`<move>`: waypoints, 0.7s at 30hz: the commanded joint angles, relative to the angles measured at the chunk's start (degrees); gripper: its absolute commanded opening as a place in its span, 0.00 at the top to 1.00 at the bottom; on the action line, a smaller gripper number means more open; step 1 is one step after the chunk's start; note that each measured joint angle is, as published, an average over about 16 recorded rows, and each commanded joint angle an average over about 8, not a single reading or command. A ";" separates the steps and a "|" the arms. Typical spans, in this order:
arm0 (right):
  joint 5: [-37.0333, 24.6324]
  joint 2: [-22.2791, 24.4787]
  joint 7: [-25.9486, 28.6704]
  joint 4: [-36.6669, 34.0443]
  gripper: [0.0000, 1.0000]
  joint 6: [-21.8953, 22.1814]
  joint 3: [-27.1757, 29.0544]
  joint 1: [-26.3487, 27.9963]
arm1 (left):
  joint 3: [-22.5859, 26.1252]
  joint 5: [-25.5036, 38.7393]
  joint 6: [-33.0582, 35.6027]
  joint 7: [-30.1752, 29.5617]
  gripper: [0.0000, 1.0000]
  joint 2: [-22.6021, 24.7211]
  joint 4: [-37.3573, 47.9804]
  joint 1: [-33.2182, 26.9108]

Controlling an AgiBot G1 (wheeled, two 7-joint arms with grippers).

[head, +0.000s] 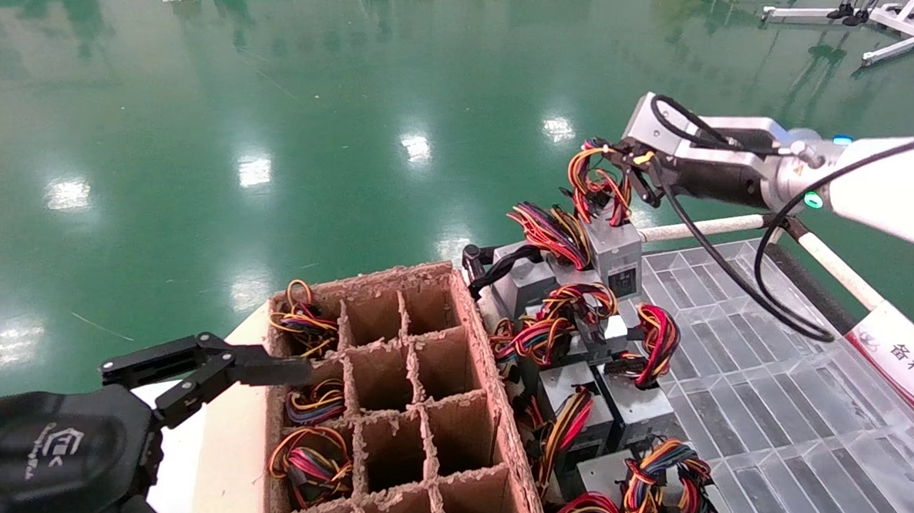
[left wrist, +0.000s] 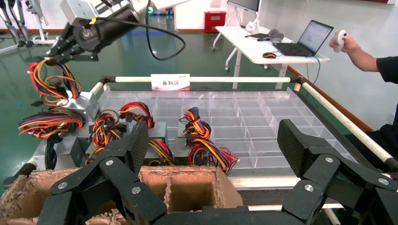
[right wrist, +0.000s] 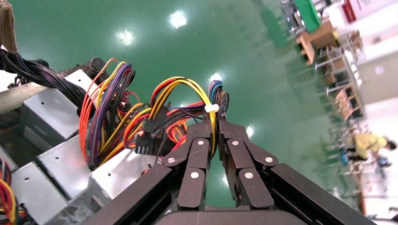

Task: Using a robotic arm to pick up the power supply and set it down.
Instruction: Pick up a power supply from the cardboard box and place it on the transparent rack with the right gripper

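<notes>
Right gripper (right wrist: 217, 129) pinches the power supply (head: 615, 252) wires (fingers nearly closed)

Bright overhead light, glaring white off the glossy green floor (head: 277, 125). Sharp up close, washed out at the far edge of the right wrist view. Soft shadows inside the cardboard box (head: 389, 408).

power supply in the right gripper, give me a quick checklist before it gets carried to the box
1. Right gripper shut on the wire bundle: ok.
2. Hold on the metal body of the power supply: not ok, it hangs by its wires only.
3. Supply clear of the neighbouring supplies: not ok, it is still right beside them.
4. Empty cells in the cardboard box: ok, several are open.
5. Left gripper out of the path: not ok, it is open and beside the box's near-left cells.
</notes>
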 commanded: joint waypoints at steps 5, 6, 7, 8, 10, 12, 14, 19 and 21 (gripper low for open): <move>3.51 1.13 1.39 -0.50 1.00 0.63 2.45 -3.00 | 0.00 0.00 0.00 0.00 0.00 0.00 0.00 0.00; 4.24 1.33 1.63 -0.52 1.00 0.69 2.95 -3.56 | 0.00 0.00 0.00 0.00 0.00 0.00 0.00 0.00; 5.05 1.53 1.90 -0.55 1.00 0.78 3.52 -4.12 | 0.01 0.00 0.00 0.00 0.00 0.00 0.00 0.00; 5.92 1.74 2.21 -0.60 1.00 0.89 4.13 -4.69 | 0.01 0.00 0.00 0.00 0.00 0.00 0.00 0.00; 7.78 2.11 2.88 -0.67 1.00 1.19 5.42 -5.76 | 0.01 -0.01 0.00 0.00 0.00 0.00 0.00 0.00; 9.80 2.42 3.61 -0.73 1.00 1.62 6.82 -6.77 | 0.01 -0.01 0.00 0.00 0.00 0.00 0.00 0.00; 11.88 2.61 4.32 -0.73 1.00 2.13 8.27 -7.74 | 0.01 -0.01 0.00 0.01 0.00 0.00 0.00 0.00; 15.77 2.54 4.76 -0.18 1.00 3.42 10.96 -9.73 | 0.01 -0.01 -0.01 0.01 0.00 -0.01 0.00 0.00; 16.94 2.33 4.59 0.11 1.00 3.98 11.77 -10.32 | 0.01 -0.01 -0.01 0.01 0.00 -0.01 0.00 0.00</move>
